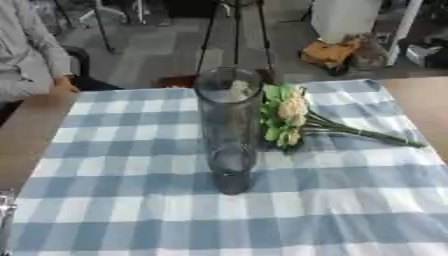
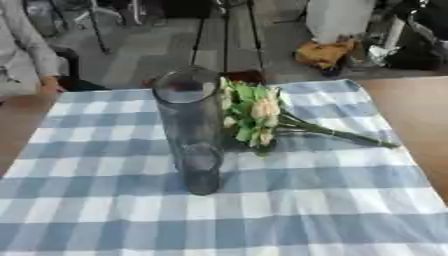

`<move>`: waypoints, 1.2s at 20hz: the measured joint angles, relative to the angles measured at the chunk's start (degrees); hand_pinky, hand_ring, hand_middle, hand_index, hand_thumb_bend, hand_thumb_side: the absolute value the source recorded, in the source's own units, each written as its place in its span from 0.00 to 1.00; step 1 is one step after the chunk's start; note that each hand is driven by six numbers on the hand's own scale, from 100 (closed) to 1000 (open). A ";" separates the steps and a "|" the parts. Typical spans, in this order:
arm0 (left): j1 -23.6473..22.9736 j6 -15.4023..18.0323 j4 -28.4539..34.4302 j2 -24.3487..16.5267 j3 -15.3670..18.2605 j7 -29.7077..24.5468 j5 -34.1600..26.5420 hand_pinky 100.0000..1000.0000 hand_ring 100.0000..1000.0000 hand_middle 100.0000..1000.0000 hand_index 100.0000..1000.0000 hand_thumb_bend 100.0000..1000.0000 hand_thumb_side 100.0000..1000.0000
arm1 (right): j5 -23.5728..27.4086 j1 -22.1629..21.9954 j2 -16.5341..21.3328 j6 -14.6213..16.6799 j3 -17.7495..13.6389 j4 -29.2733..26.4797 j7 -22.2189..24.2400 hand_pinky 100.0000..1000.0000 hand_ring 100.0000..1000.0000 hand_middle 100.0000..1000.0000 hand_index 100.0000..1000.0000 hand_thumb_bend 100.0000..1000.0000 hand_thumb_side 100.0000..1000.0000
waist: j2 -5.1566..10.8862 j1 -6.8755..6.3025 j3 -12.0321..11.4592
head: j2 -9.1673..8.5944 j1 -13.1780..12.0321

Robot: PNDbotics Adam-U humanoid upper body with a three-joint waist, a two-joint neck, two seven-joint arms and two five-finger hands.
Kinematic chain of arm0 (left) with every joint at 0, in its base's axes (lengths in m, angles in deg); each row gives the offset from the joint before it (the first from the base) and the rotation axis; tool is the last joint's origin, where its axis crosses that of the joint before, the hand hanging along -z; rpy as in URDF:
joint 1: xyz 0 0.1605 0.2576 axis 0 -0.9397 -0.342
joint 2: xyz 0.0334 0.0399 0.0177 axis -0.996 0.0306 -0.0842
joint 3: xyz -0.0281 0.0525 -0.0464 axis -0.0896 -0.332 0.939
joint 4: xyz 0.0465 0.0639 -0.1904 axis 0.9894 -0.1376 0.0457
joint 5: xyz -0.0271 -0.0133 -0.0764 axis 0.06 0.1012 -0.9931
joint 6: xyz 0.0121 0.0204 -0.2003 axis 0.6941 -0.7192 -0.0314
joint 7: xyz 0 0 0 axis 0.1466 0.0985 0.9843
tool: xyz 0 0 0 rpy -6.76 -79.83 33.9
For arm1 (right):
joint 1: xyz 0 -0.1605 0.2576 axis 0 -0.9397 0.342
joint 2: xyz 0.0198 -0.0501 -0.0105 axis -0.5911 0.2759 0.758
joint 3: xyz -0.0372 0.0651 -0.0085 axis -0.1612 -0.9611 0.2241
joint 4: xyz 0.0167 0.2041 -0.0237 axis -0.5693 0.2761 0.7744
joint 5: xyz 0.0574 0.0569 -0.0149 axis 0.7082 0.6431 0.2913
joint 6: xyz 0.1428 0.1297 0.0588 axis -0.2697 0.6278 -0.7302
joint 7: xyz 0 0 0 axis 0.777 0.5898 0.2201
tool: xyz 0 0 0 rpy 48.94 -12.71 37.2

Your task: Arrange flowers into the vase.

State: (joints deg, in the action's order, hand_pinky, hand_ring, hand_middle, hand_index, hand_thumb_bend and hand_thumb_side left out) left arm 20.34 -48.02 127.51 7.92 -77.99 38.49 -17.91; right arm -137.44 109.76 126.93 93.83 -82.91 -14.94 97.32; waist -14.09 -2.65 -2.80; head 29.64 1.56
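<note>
We see a blue-and-white checked tablecloth [image 1: 114,200] covering the table. A tall clear glass vase [image 1: 229,125] stands upright near its middle, with nothing inside. Just beside the vase, on its right, lies a bunch of pale yellow flowers [image 1: 289,117], the green stems [image 1: 367,134] pointing right. A sliver of metal [image 1: 5,205] shows at the left eye view's left edge; whether it is our left hand, or how its fingers are set, we cannot tell.

The place looks like a workshop or lab space. A blue-and-white checked cloth [image 1: 175,220] covers a wooden tabletop [image 1: 35,135], while beyond lie a grey floor [image 1: 149,50], metal stands [image 1: 101,25] and scattered gear [image 1: 328,52].
</note>
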 measured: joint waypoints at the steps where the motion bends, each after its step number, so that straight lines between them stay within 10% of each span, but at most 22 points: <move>1: 0.00 0.00 0.00 0.00 -0.01 0.00 -0.02 0.53 0.75 0.80 0.92 0.24 1.00 | -0.24 0.00 -0.25 0.15 0.19 0.74 0.20 0.84 0.90 0.88 0.94 0.30 1.00 | 0.00 0.00 0.00 | 0.00 0.00; 24: -0.03 -0.12 0.00 0.05 -0.33 -0.41 -0.73 0.53 0.75 0.80 0.91 0.22 1.00 | 5.39 0.52 -7.83 -0.06 4.04 7.12 1.04 0.87 0.90 0.81 0.90 0.49 0.79 | -0.14 -0.25 -0.76 | -0.49 0.72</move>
State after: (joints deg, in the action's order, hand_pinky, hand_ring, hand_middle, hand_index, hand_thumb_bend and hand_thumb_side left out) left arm 20.31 -48.14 127.51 7.97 -78.32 38.08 -18.64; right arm -132.05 110.29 119.10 93.78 -78.87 -7.81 98.36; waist -14.23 -2.90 -3.56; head 29.15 2.28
